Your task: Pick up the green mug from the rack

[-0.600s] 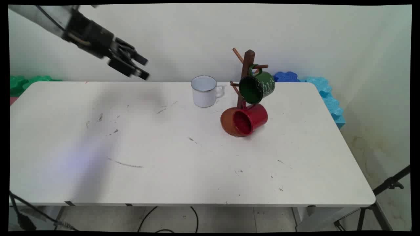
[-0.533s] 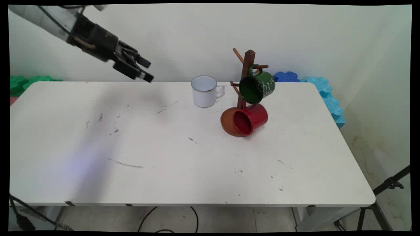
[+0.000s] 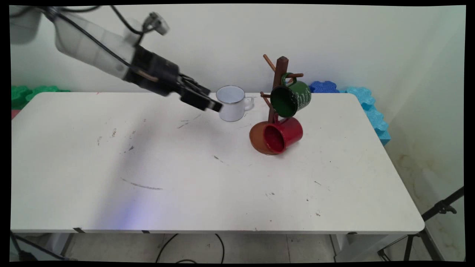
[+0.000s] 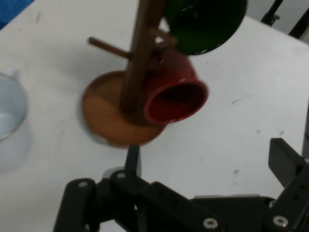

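My gripper (image 3: 210, 100) hangs open and empty above the table's far side, just left of a white enamel mug (image 3: 231, 104) that stands upright. In the hand view the gripper (image 4: 207, 159) has its two black fingers (image 4: 133, 159) spread wide, and the white mug (image 4: 9, 121) sits at the left edge. Right of the mug stands a brown wooden mug tree (image 3: 280, 74) on a round base (image 3: 257, 140). A green mug (image 3: 290, 98) hangs from an upper peg, and a red mug (image 3: 284, 134) hangs low, its mouth facing the camera. The hand view shows the red mug (image 4: 176, 96) and the green mug (image 4: 205, 21) straight ahead.
The white table (image 3: 222, 185) carries scuff marks. Blue foam blocks (image 3: 367, 107) line its far right corner and green ones (image 3: 29, 92) lie behind its far left. A black tripod (image 3: 438, 211) stands at the lower right, and cables run under the table.
The gripper has swung right and down, from high over the table's far left to just beside the white mug. The mugs and tree have not moved.
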`<state>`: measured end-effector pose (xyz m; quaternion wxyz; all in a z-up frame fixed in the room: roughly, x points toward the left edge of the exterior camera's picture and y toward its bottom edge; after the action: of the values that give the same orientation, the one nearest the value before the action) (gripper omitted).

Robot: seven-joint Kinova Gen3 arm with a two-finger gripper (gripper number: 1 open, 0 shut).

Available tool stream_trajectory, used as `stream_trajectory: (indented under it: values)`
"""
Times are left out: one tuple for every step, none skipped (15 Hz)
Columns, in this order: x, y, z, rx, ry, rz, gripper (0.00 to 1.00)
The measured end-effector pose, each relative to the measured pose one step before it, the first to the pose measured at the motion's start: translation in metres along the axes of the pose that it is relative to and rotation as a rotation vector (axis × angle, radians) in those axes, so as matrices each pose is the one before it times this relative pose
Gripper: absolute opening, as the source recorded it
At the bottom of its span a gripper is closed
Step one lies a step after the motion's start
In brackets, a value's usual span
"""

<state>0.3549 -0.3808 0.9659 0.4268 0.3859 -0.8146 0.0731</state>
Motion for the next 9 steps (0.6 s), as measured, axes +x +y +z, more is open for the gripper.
stream_trajectory:
  values:
    - [-0.00034, 0.0089, 0.00786, 0.00076, 0.01003, -0.00911, 1.0]
    - [-0.00048, 0.00996, 0.0096, 0.00243, 0.01295, -0.00792, 1.0]
    - [-0.0003, 0.00567, 0.00527, 0.00279, 0.0085, -0.00351, 1.0]
    - [-0.00051, 0.00846, 0.00786, 0.00363, 0.01316, -0.00531, 1.0]
    - [-0.00055, 0.00983, 0.00893, 0.00568, 0.01653, -0.00497, 1.0]
    - [-0.0005, 0.00812, 0.00737, 0.00432, 0.01346, -0.00349, 1.0]
    - [-0.00077, 0.00908, 0.00843, 0.0064, 0.01474, -0.00406, 1.0]
    - [-0.00089, 0.00869, 0.00832, 0.00762, 0.01443, -0.00319, 1.0]
    - [-0.00075, 0.00714, 0.00688, 0.00687, 0.01255, -0.00264, 1.0]
